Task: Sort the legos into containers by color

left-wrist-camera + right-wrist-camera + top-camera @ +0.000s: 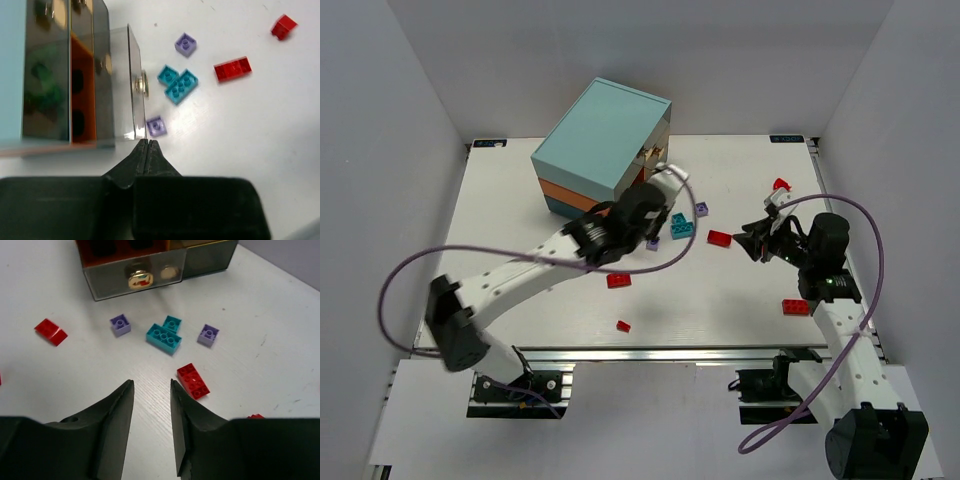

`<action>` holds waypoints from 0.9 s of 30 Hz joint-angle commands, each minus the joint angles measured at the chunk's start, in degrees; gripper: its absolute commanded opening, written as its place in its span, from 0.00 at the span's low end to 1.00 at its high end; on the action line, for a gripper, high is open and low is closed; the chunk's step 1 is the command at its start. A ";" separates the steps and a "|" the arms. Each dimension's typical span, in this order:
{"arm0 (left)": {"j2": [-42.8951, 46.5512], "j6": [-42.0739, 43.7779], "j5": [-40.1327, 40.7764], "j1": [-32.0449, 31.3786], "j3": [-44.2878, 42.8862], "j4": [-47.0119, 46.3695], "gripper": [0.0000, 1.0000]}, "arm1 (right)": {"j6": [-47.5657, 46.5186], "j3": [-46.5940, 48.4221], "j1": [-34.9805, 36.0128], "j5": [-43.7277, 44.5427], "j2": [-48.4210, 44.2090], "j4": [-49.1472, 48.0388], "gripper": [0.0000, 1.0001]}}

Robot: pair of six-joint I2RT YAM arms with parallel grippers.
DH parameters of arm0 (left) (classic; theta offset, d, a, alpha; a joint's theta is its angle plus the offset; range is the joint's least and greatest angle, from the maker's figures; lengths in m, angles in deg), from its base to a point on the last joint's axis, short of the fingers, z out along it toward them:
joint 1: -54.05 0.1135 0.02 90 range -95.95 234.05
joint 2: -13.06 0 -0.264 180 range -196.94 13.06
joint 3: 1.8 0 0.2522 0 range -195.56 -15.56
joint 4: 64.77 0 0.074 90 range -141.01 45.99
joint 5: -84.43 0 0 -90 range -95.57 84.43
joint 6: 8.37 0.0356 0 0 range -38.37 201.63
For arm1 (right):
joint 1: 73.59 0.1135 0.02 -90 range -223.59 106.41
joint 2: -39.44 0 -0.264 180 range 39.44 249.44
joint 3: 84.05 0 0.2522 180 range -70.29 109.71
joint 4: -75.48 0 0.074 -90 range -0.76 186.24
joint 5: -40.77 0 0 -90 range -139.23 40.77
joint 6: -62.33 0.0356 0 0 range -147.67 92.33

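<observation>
Top view: chest (603, 140) sits at 11 o'clock on the tabletop (510, 210), with a light-teal layer over orange over blue. One drawer (127, 85) stands pulled out a little, its metal knob facing the loose bricks. Loose legos counted on the tabletop: 9. Red, 5: R1 (781, 184) far out at 2 o'clock; R2 (719, 238) just right of centre; R3 (618, 280) at 7 o'clock of centre; R4 (623, 326), the smallest, at 6 o'clock near the front edge; R5 (796, 307) at 4 o'clock, beside the right arm. Lavender, 2: L1 (701, 209) and L2 (653, 243). Teal, 2: the teal pair (682, 226) touch in an L shape and lie between L1 and L2; cannot tell whether they are joined. Green shapes show dimly through a drawer wall in the left wrist view, too blurred to count. Left end effector (147, 146) is at the chest's 4 o'clock corner, fingers pressed fully together and gripping nothing, tips just short of L2 and the drawer's corner. Right end effector (151, 385) is at 3 o'clock, fingers parted by a narrow gap and empty, pointing toward the teal pair, with R2 just beyond its tips at 9 o'clock.
</observation>
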 commanded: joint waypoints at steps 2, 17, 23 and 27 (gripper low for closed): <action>15.94 -8.68 -3.21 1.01 16.86 -1.53 0.03 | -6.90 1.34 1.11 -5.30 2.21 2.81 0.43; 29.22 -19.36 1.63 5.50 31.04 6.56 0.80 | -14.19 3.36 7.52 10.74 12.12 5.09 0.74; 39.59 -13.72 7.79 5.50 39.54 0.59 0.81 | -20.59 10.83 11.31 21.59 24.18 9.93 0.89; 46.52 -13.54 13.42 4.97 40.62 1.90 0.84 | -25.86 12.68 11.84 24.41 29.80 8.35 0.89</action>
